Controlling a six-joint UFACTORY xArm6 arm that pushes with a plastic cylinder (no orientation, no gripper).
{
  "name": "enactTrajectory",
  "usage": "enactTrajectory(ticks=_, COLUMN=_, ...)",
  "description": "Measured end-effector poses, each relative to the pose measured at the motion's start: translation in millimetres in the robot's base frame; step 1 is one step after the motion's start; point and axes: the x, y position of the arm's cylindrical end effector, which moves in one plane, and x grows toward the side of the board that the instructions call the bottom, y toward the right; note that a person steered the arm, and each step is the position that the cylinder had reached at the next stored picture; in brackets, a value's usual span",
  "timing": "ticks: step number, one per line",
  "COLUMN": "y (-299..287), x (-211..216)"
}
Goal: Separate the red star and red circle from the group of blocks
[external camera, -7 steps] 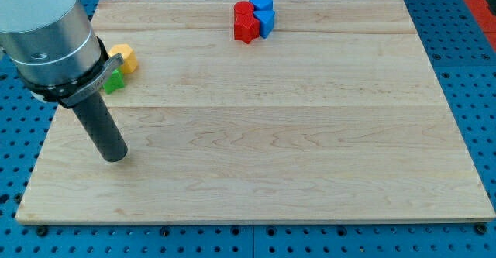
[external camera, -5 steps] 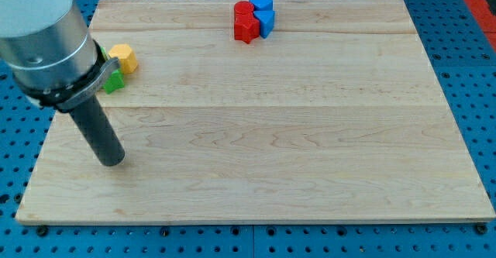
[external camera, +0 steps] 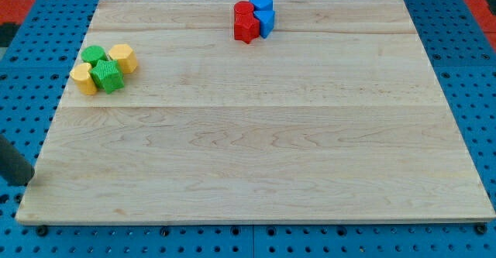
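The red star (external camera: 247,29) and the red circle (external camera: 244,12) sit touching at the view's top centre of the wooden board (external camera: 256,149). A blue cube (external camera: 262,2) and a blue triangular block (external camera: 266,22) press against their right sides. My tip (external camera: 25,182) is at the view's far left edge, just off the board's lower left corner, far from the red blocks.
A second cluster lies at the view's upper left: a green circle (external camera: 94,55), a yellow hexagon (external camera: 122,57), a green star (external camera: 108,77) and a yellow block (external camera: 83,79). Blue pegboard surrounds the board.
The arm has swung away to the view's left and down, off the board. The green and yellow cluster it hid is now in full view. No block has moved.
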Motion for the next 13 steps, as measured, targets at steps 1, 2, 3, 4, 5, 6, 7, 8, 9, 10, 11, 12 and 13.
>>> enactTrajectory(ticks=1, y=35.6, x=0.1)
enactTrajectory(ticks=2, y=92.3, x=-2.7)
enactTrajectory(ticks=3, y=130.9, x=-9.0)
enactTrajectory(ticks=4, y=144.0, x=-43.7)
enactTrajectory(ticks=5, y=144.8, x=-67.7)
enactTrajectory(ticks=6, y=141.6, x=-85.7)
enactTrajectory(ticks=7, y=134.9, x=-130.3)
enactTrajectory(ticks=8, y=154.1, x=-155.3)
enactTrajectory(ticks=9, y=177.4, x=-176.6)
enactTrajectory(ticks=10, y=177.4, x=-189.2)
enactTrajectory(ticks=11, y=177.4, x=-192.3)
enactTrajectory(ticks=12, y=176.8, x=-210.2)
enactTrajectory(ticks=13, y=174.2, x=-250.7)
